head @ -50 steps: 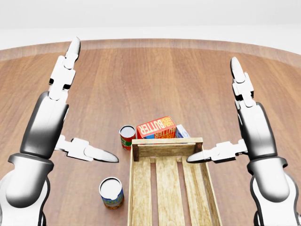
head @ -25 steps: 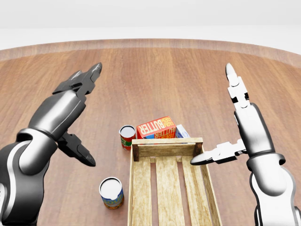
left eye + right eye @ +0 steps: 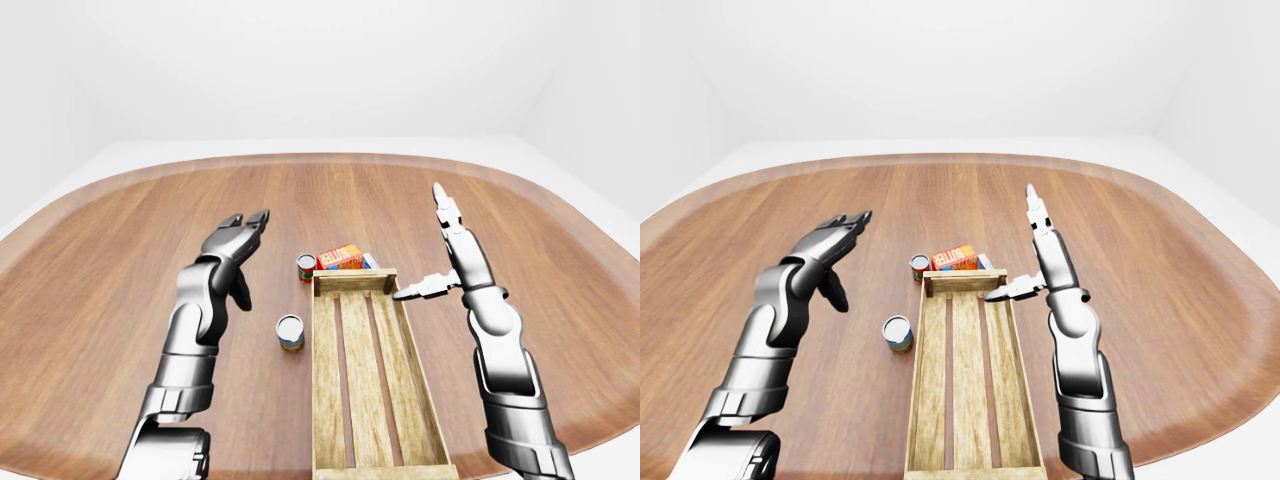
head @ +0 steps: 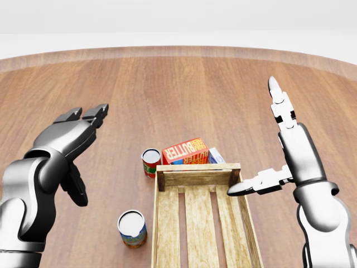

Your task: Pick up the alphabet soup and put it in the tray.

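Both hands hover empty above the table (image 4: 223,89), fingers spread, apparently readying a reach. The left hand (image 4: 70,139) has rolled palm-down and dropped lower than half a second ago; the right hand (image 4: 279,151) has barely moved, its thumb over the tray (image 4: 158,223)'s far right corner. Which of the two cans is the alphabet soup cannot be told: the near can (image 4: 133,228) left of the tray, or the red can (image 4: 150,161) beside the butter box (image 4: 186,151).

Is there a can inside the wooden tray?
No, the wooden tray holds nothing; both cans stand on the table to its left in the head view.
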